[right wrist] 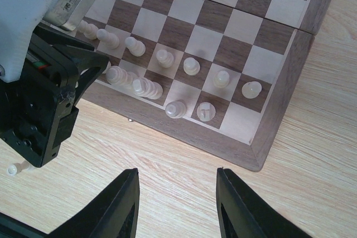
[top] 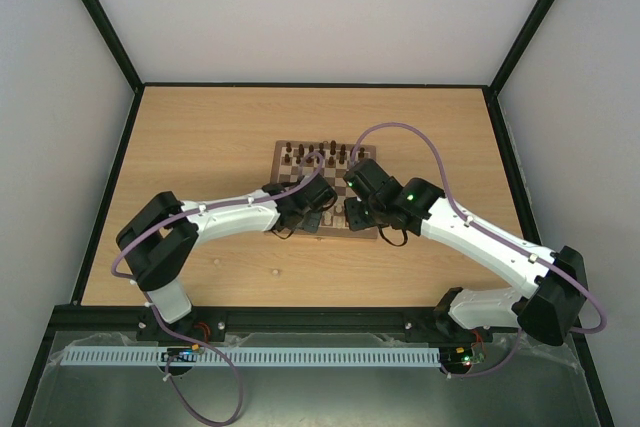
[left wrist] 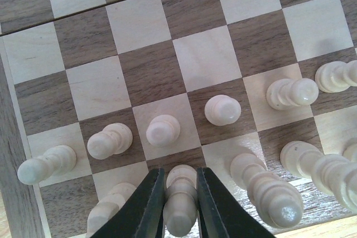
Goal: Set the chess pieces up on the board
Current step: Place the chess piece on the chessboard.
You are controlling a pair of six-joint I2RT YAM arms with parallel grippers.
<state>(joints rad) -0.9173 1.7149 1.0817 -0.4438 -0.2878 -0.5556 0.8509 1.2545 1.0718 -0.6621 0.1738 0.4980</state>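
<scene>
The step in hand looks like putting a back-row man on its square. The left gripper is squeezed tight on one pale chessman. It holds the man upright over the near row of the board, with other pale men close on both sides. I cannot tell if the man's foot touches the board, because the fingers hide it.

The right gripper has its fingers wide apart with nothing between them. It hangs over the tabletop, just off the near edge of the board.

Next, I think the left gripper must lower the man straight down, let go gently, and lift straight up. The men beside it stand so near that a sideways bump could tip them.

Counting: one board and two grippers. The pale pawns stand in one line, one row in from the near edge of the board. I count about eight, though the arm partly hides a few. The corner square at the near right of the board is bare, so one man seems to be missing there. The dark chessmen line the far edge of the board, too tiny to count.
</scene>
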